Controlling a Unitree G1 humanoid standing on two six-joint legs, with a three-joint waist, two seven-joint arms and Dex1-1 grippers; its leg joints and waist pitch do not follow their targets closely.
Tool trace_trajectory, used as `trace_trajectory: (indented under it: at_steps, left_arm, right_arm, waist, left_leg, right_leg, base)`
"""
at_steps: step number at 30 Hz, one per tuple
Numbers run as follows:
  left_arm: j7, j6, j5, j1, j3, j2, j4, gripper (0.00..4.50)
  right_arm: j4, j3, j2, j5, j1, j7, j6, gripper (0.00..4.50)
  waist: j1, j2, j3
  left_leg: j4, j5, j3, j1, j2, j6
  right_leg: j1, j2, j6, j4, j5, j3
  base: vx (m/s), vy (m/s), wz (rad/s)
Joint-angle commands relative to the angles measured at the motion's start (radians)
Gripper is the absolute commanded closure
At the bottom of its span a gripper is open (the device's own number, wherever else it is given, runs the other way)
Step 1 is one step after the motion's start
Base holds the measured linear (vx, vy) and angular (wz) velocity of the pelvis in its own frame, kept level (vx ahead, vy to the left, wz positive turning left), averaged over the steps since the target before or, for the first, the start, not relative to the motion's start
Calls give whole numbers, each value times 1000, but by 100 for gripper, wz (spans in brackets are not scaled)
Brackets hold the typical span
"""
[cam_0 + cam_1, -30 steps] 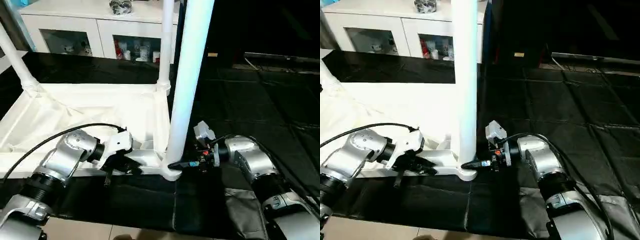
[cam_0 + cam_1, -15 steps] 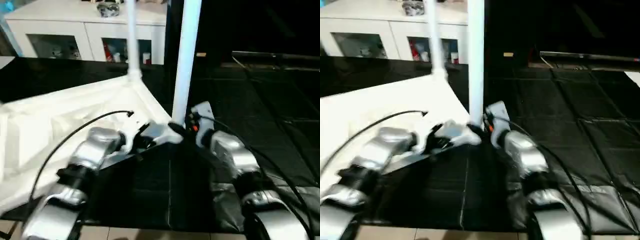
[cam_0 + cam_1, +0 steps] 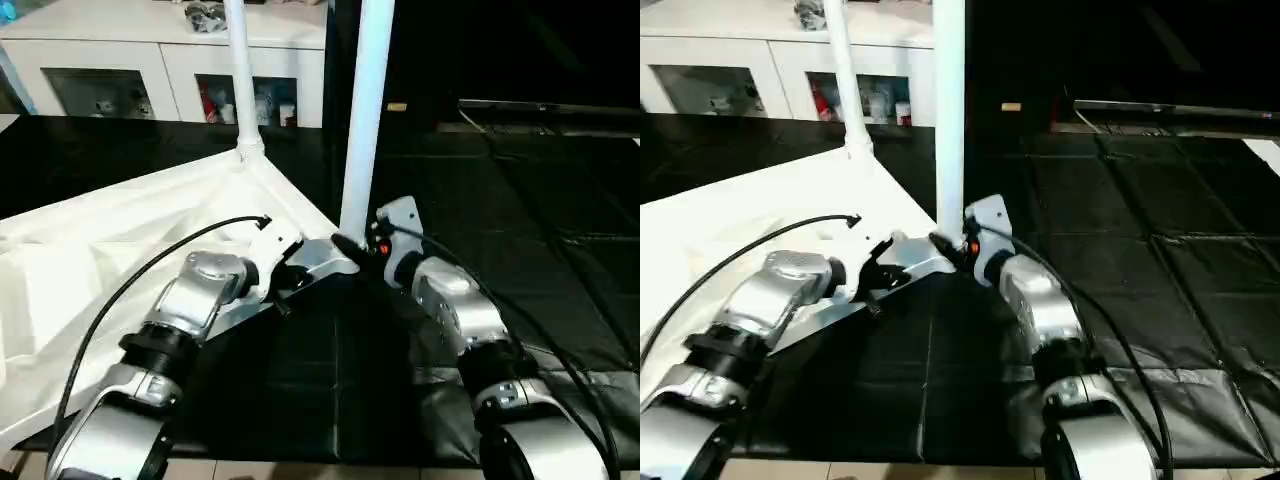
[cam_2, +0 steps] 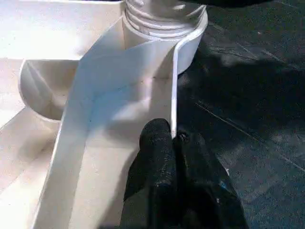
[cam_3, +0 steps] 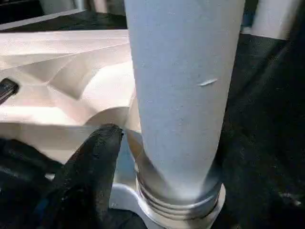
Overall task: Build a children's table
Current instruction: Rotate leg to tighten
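**Table upside down, both arms at its near corner**

The white table top (image 3: 120,250) lies upside down on a black mat (image 3: 520,220), its ribbed underside facing up. Two legs stand upright in its corner sockets: the near leg (image 3: 362,120) at the corner closest to the arms and a far leg (image 3: 240,80) at the corner behind it.

The left gripper (image 4: 174,140) has its jaws pinched shut on the thin raised rim (image 4: 173,86) of the table top, just short of the near corner socket (image 4: 190,43). One finger lies inside the rim and the other outside it.

The right gripper (image 3: 345,247) is at the foot of the near leg, beside the threaded collar where the leg enters the socket. In the right wrist view one black finger (image 5: 90,162) sits close against the base of the leg; whether it touches I cannot tell, and the other finger is hidden, so I cannot tell how these jaws stand.

Behind the mat stands a white cabinet (image 3: 150,60) with glass doors and small items inside.
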Motion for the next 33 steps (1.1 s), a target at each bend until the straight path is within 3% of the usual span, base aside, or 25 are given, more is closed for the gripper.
trace_trajectory:
  at_steps: [1, 11, 16, 19, 21, 25, 33]
  left_arm:
    - [-12, -40, -14, -10, 6, 11, -36, 450]
    - [-284, -178, -17, 22, -69, 152, -38, 450]
    - [-440, -230, -32, 33, -102, 218, -62, 450]
    - [-481, -244, -37, 36, -114, 236, -73, 450]
    - [-511, -252, -44, 38, -125, 248, -82, 450]
    - [-547, -276, -42, 47, -140, 261, -93, 450]
    - [-564, -287, -43, 52, -145, 263, -99, 450]
  right_arm:
    - [9, 78, 18, 9, 30, 108, 13, 89]
    - [-17, 88, -135, 36, 34, 394, -21, 5]
    - [-38, 106, -213, 73, 23, 594, -4, 5]
    - [-43, 127, -236, 70, 22, 654, -4, 5]
    - [-41, 144, -250, 63, 20, 682, -12, 5]
    - [-27, 170, -248, 47, 11, 717, -35, 5]
    - [-3, 188, -217, 42, 2, 733, -49, 5]
  waist:
    - [5, 2, -67]
    - [13, 6, -68]
    - [33, 13, -68]
    - [41, 10, -67]
    - [44, 5, -66]
    - [54, 5, -68]
    - [55, 6, -68]
  left_leg:
    - [-63, -112, -17, -2, 46, 67]
    - [-63, -111, -17, 0, 52, 74]
    - [-61, -121, -14, 5, 56, 76]
    - [-62, -128, -14, 4, 56, 72]
    - [-63, -127, -14, 2, 56, 67]
    - [-62, -118, -14, 5, 57, 62]
    - [-62, -126, -15, 3, 56, 56]
  right_leg:
    - [64, -104, -187, -74, -162, 68]
    - [60, -101, -202, -69, -147, 65]
    - [56, -100, -213, -68, -141, 66]
    - [57, -102, -211, -67, -153, 66]
    - [57, -103, -204, -68, -175, 66]
    - [54, -102, -199, -68, -183, 66]
    - [54, -104, -193, -69, -195, 66]
  base:
    - [0, 0, 0]
    - [0, 0, 0]
    - [0, 0, 0]
    - [0, 0, 0]
    - [0, 0, 0]
    - [0, 0, 0]
    - [0, 0, 0]
